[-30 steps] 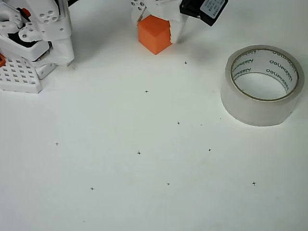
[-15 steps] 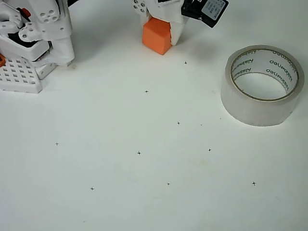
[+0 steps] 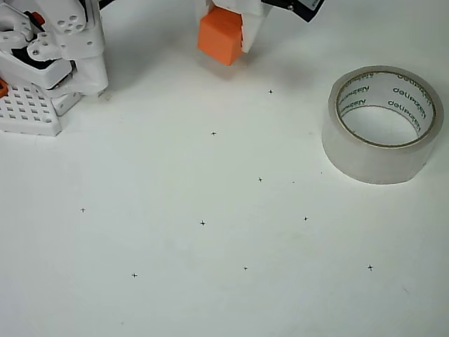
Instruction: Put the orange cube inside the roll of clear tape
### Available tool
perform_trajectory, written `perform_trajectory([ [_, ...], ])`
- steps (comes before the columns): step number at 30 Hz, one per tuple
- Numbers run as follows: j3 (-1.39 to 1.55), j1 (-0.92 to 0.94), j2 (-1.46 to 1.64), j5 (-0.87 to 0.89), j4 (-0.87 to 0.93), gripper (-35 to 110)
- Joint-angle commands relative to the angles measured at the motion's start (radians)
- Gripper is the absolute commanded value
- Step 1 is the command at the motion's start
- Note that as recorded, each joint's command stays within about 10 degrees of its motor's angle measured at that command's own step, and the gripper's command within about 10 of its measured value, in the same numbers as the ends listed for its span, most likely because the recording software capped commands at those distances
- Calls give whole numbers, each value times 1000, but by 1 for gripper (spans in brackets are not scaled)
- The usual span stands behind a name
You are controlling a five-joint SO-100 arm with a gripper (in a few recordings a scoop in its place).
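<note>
At the far edge, the white gripper [image 3: 223, 31] pinches the small matte orange cube [image 3: 219, 38], well left of the translucent clear tape roll [image 3: 382, 125].

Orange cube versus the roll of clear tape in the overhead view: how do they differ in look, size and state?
The orange cube is solid, matte and bright orange; the roll of clear tape is a hollow whitish ring with grey lettering inside. The cube is much smaller than the roll. The cube sits between the fingers of the gripper at the top edge; the roll lies flat and untouched on the table, hole up.

The white claw [image 3: 226, 31] at the top edge is partly open around the orange cube.
</note>
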Motion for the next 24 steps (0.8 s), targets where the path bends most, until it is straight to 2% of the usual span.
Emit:
perform_trajectory([
  [1, -121, 26, 94, -60, 37, 11],
  [14, -354, 123, 54, -261, 150, 11],
  [24, -472, 210, -26, -394, 156, 11],
])
